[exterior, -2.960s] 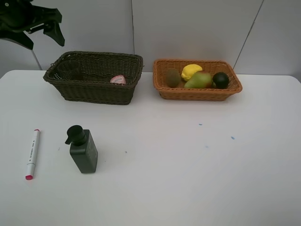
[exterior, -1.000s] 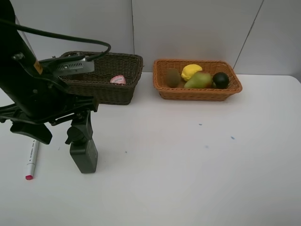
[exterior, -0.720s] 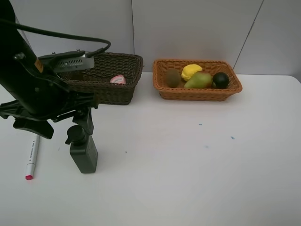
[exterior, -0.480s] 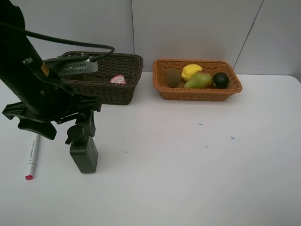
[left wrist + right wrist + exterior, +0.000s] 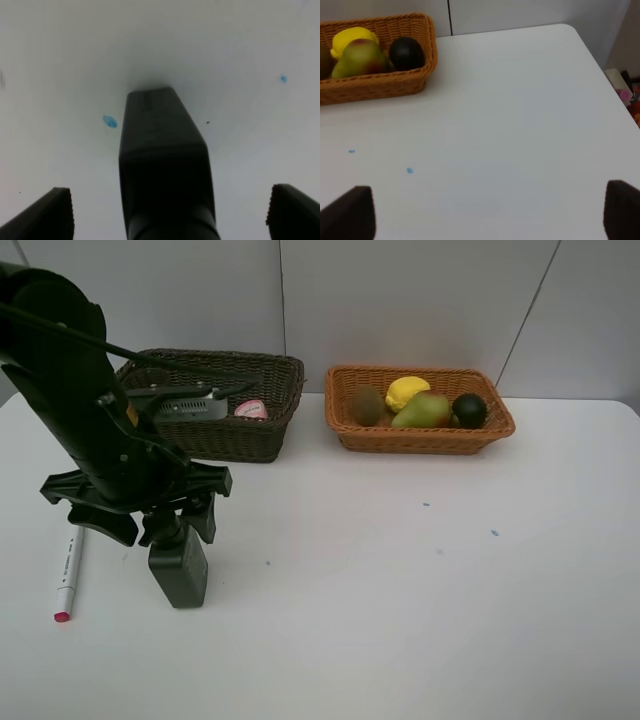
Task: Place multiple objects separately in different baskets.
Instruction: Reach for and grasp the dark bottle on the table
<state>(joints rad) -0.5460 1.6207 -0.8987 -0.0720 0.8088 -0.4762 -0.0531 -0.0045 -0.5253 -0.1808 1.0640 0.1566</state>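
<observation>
Standing upright, well placed for a pick: dark pump bottle [image 5: 180, 572] on the white worktop [image 5: 400, 590], pump head on top, long axis vertical. Right over the pump end, left gripper [image 5: 158, 525], jaws spread wide and empty, one finger on either side, across that long axis. Same from the left wrist: bottle centred between both fingertips, no contact visible. Just beside on the left, white red-tipped marker [image 5: 68, 565], clear of the fingers. Behind, dark brown basket [image 5: 215, 438] with pink bottle [image 5: 251, 410] inside; further right, orange-tan basket [image 5: 420, 440] holding yellow lemon [image 5: 407, 392] and green-red pear [image 5: 424, 411]. Right gripper [image 5: 485, 212] also open and empty over bare worktop, well apart, plainly the farther one. Ample room for a straight drop and squeeze.
</observation>
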